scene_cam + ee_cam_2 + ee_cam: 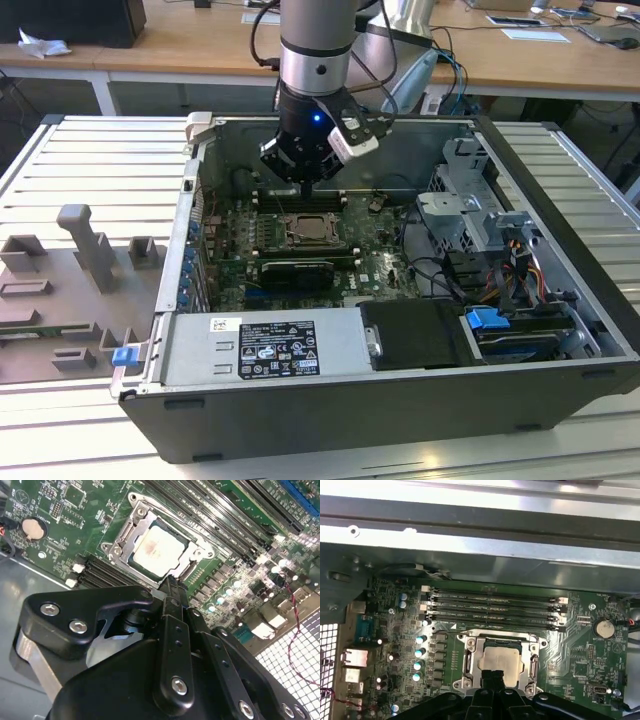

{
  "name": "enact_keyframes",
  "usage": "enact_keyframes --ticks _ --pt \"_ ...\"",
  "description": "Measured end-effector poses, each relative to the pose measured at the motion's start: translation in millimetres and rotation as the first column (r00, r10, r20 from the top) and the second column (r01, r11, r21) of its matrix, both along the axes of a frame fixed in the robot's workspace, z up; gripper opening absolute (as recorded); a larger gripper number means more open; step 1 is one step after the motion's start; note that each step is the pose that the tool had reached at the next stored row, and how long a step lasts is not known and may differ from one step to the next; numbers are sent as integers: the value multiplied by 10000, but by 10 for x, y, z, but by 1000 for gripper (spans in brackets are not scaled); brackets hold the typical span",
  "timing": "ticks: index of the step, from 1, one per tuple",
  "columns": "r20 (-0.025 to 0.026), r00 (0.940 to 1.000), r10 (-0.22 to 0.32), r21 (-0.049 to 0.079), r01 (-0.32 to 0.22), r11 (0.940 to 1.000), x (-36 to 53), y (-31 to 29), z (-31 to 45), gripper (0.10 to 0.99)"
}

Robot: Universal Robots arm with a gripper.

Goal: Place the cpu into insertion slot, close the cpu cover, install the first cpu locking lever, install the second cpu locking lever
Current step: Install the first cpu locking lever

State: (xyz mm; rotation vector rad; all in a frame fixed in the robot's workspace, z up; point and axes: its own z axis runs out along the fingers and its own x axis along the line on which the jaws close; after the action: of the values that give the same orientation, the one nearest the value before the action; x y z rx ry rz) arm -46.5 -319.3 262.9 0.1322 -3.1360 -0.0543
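Note:
The cpu (159, 550) lies flat in the insertion slot (470, 664) on the green board, its pale face up. The cpu cover (124, 536), a silver frame, lies down around the chip, whose face shows through its window. In the exterior view the cpu (305, 232) sits mid-board inside the open case. My gripper (305, 182) hangs just above the socket's edge, fingers together and holding nothing. In both wrist views the dark gripper tip (169, 581) (492, 674) reaches to the chip's near edge. I cannot make out how the locking levers stand.
Long black memory slots (492, 607) run beside the socket, with a coin battery (602, 627) nearby. In the case, a power supply (260, 345) sits in front and a drive cage (470, 215) with cables is on the exterior view's right. A grey fixture block (75, 280) stands outside.

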Motion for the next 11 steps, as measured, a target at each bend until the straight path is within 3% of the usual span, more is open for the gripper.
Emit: enact_keyframes --ticks 7,11 --pt "53 10000 -22 74 21 10000 -186 1 -2 106" --pt "60 9998 -164 164 163 9997 -512 3 -12 106"
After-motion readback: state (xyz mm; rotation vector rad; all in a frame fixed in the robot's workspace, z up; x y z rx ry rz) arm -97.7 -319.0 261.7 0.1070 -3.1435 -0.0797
